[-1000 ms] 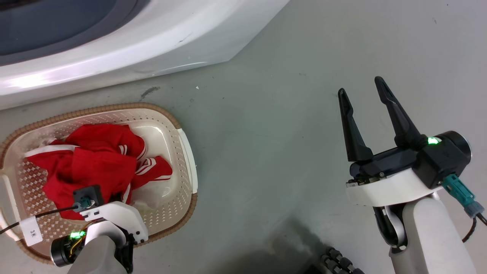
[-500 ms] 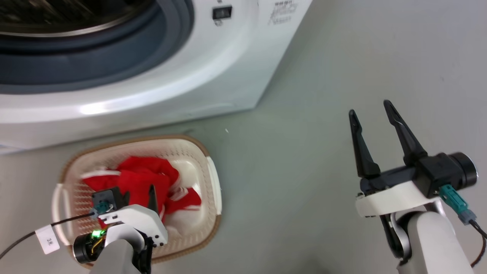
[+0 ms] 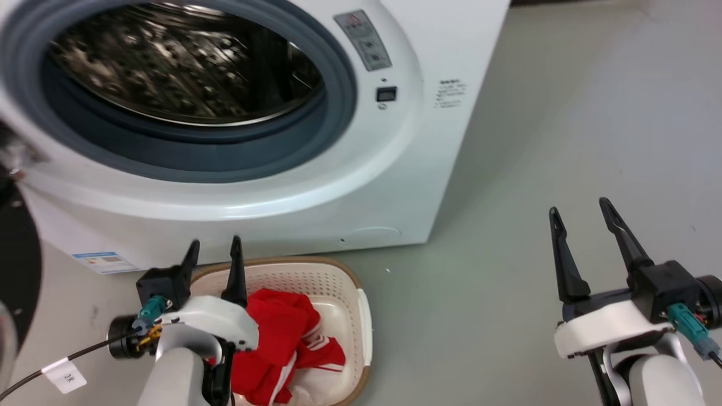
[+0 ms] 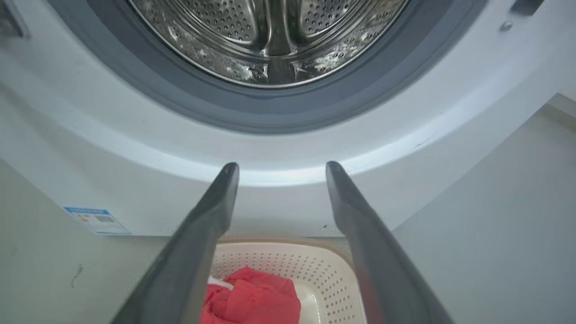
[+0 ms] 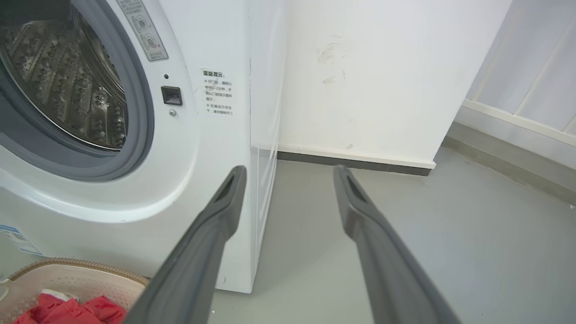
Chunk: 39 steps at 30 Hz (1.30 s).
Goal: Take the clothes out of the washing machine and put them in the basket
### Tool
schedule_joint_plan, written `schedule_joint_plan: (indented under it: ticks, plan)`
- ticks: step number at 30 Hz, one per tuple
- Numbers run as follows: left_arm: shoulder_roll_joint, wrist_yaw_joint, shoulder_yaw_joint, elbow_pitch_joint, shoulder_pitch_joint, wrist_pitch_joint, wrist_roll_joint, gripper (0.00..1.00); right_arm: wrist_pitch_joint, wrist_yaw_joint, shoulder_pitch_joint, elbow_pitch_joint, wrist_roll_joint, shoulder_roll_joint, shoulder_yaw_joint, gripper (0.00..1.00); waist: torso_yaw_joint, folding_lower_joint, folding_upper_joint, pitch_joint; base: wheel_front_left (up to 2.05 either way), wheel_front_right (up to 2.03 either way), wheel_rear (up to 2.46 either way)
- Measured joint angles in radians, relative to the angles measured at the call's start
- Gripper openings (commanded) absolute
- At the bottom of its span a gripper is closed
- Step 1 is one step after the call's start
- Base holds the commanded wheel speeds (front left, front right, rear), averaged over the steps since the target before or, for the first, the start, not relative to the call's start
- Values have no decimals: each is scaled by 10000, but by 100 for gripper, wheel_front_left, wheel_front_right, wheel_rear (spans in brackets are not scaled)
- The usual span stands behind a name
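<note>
The red clothes [image 3: 285,338] with white stripes lie in the cream basket [image 3: 338,282] on the floor in front of the white washing machine [image 3: 395,186]. Its steel drum [image 3: 180,67] stands open, and no fabric shows inside it. My left gripper [image 3: 214,251] hangs open above the basket's near-left side, holding nothing. From the left wrist, the clothes [image 4: 256,297] and basket [image 4: 315,270] sit below the fingers [image 4: 202,234], with the drum [image 4: 270,36] above. My right gripper [image 3: 581,217] is open and empty over bare floor, well right of the machine.
The machine's dark door [image 3: 17,270] shows at the far left edge. Grey floor [image 3: 536,141] stretches right of the machine. In the right wrist view a white wall [image 5: 360,76] with a dark skirting stands behind the machine [image 5: 211,135], and the basket [image 5: 67,270] sits at lower left.
The head camera has tilted up, bringing the drum opening into view. My left gripper has risen out of the basket, off the clothes, with open fingers pointing at the machine. The right gripper has also risen.
</note>
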<state>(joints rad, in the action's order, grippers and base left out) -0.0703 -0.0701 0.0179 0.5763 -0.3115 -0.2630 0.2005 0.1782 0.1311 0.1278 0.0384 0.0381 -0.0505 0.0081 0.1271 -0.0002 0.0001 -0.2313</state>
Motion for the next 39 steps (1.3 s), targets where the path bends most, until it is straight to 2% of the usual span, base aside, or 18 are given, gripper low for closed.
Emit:
schedule_joint_plan:
  ticks: [8,13,25,39]
  plan:
    - [90,-2,-88,-2600,622,0,-523,100,-347,0,-557,-328,73,0,-228,100,-528,0,0,805,0,0,0]
    - [-42,174,-219,-3674,1110,0,-1003,100,-474,2,-869,-416,104,-2,-334,100,-682,0,0,1252,0,0,0]
    - [-213,477,-489,-4957,2893,790,-1329,100,-765,2,-1798,-468,52,-2,-301,100,-846,0,0,2309,0,0,0]
    - [-303,520,-573,-5333,3316,1195,-1057,100,-790,2,-1899,-525,-54,-2,-251,100,-921,2,0,2415,0,0,0]
